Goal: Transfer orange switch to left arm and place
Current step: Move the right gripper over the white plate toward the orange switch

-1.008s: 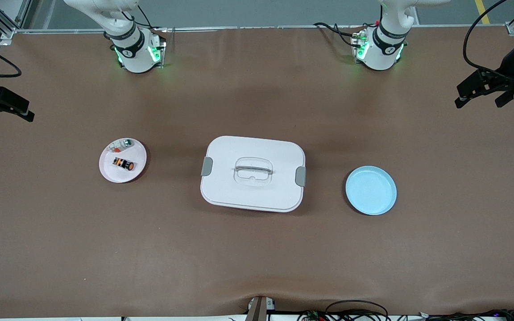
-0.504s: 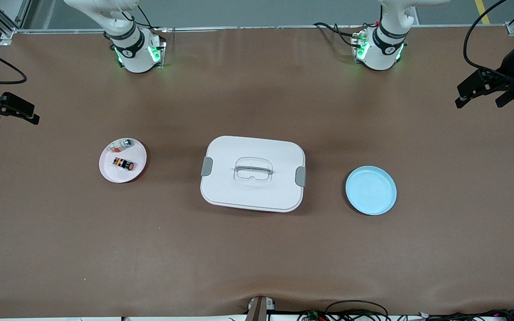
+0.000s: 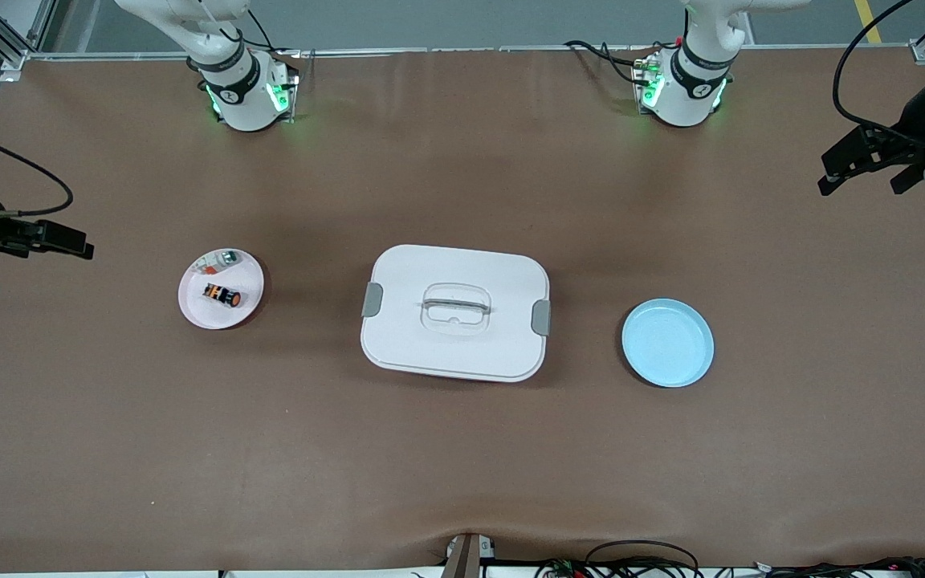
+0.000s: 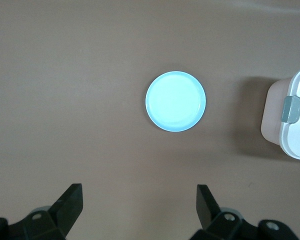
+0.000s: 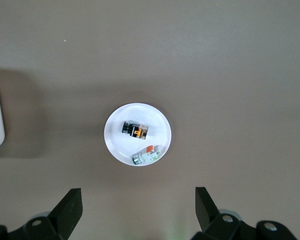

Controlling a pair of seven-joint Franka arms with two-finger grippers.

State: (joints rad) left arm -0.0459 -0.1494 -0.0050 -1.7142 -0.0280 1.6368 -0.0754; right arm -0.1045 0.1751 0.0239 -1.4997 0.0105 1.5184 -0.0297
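Writing: we read none. Orange switch (image 3: pixel 222 295) lies flat on pink plate (image 3: pixel 192 309), orange end toward box (image 3: pixel 454 313). We see left pincer (image 4: pixel 140 207) and right pincer (image 5: pixel 139 209) wide open, empty, over counter (image 3: pixel 462 466).

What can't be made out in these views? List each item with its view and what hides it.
- Inside of the box: front view, shut lid covers it.
- Most of the box in both wrist views: cut off by the frame edge.
- Markings on the orange switch and the small white piece on the pink plate: too small to read.
- Right gripper body: front view, cut by the edge.
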